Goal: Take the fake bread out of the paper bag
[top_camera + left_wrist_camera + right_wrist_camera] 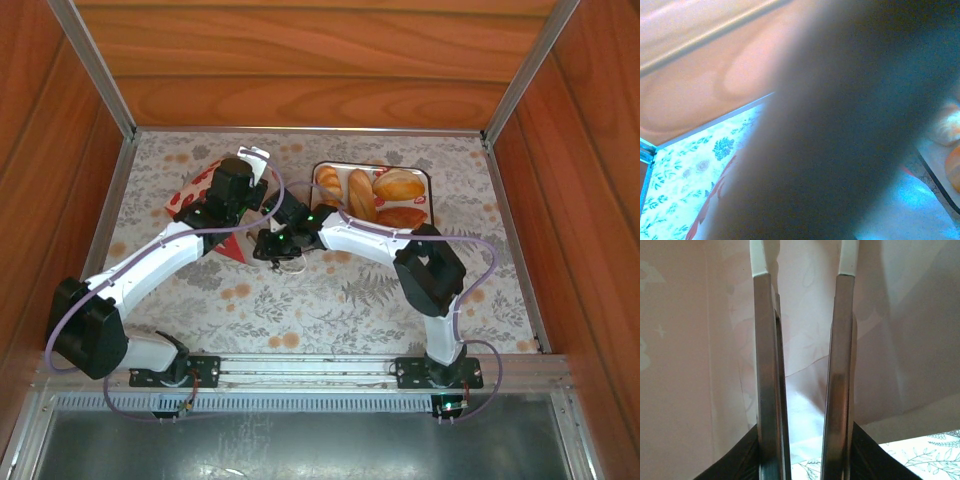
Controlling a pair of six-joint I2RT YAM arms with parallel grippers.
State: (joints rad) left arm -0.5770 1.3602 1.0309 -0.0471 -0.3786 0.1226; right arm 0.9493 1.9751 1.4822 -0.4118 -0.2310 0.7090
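Paper bag (195, 195) lying on table (330, 300), back left, partly under left arm. Left claw (255, 158) clenched at bag's far end; what it pinches, can't tell. Right claw (805, 255) reaching inside bag, pale paper walls on every side. Its fingers parallel with clear gap, nothing between them, so released. Fake bread (375, 195): four glossy pieces sitting in tray (420, 176), right of bag, apart from it.

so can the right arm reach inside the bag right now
Likely yes: the right gripper sits at the open mouth of the bag, fingers apart, paper walls around them and nothing blocking ahead.
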